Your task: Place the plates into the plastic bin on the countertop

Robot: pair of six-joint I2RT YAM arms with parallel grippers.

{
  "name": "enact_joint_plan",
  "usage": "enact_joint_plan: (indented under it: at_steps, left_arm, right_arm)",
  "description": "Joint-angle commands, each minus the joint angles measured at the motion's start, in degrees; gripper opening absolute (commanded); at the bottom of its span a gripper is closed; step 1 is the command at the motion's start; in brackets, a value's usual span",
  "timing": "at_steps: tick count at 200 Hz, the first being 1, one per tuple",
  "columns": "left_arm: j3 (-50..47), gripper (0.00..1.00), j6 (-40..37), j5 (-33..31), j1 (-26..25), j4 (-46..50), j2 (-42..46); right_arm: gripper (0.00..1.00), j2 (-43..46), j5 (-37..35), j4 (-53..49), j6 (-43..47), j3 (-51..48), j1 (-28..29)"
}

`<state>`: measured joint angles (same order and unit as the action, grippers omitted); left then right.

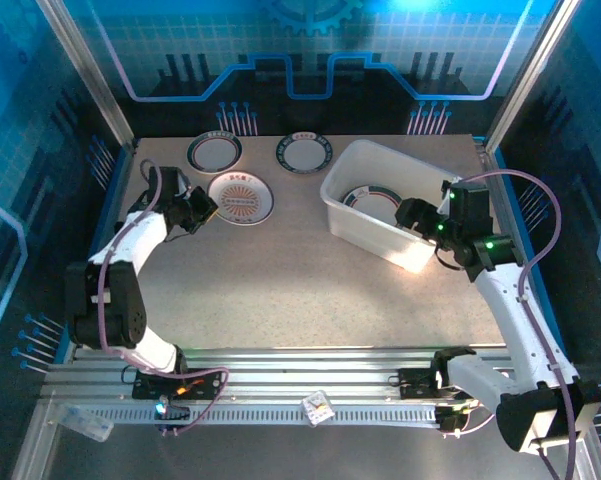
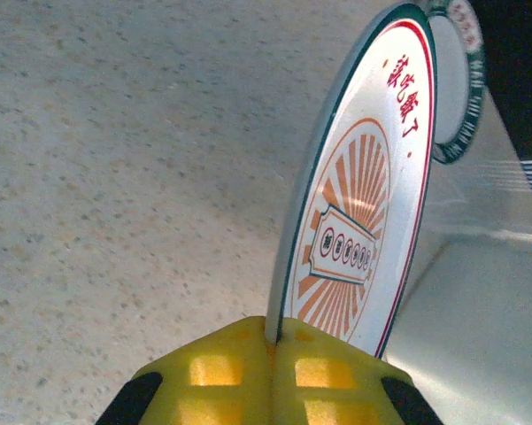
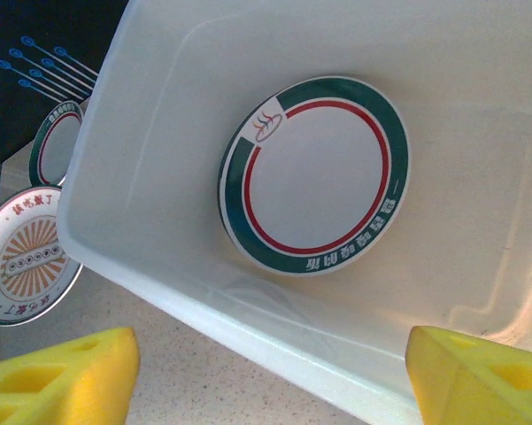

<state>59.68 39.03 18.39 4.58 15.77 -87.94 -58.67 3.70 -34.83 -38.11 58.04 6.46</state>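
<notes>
At the far left of the beige speckled bench (image 1: 280,290), the left gripper (image 2: 274,341) is clenched on the near rim of a round flat plate with an orange sunburst centre and a dark edge (image 2: 358,230). This sunburst plate has left the surface. The step in hand looks like lifting it. A bite on a thin rim lets a plate pivot, so it should rise slowly and stay near level. It must also clear the wall of the white translucent rectangular plastic bin (image 1: 352,165) before lowering. The right gripper (image 1: 412,214) hangs released over that bin, where a green-and-red-rimmed plate (image 3: 317,173) lies flat. A dark-rimmed plate (image 1: 214,152) and a second dark-rimmed plate (image 1: 304,153) rest near the bench's far edge. A blue frame (image 1: 502,195) and blue-lit gridded panels (image 1: 300,40) enclose the bench.
</notes>
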Motion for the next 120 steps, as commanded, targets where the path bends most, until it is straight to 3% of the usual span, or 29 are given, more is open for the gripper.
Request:
enact_joint_plan:
  at_steps: [1,47,120]
  left_arm:
    - [-1.14,0.01,0.45,4.43,-1.14,0.03,4.44]
    - [0.10,0.00,-0.09,6.70,-3.68,1.77,9.35]
    - [6.10,0.00,1.13,11.19,-7.99,0.74,11.05]
  right_arm:
    - [0.80,0.76,2.78,1.77,-0.56,-0.48,0.88]
    - [0.77,-1.87,9.01,3.63,-0.05,1.85,2.00]
    - [0.68,-11.93,18.09,6.00,2.36,10.96,9.48]
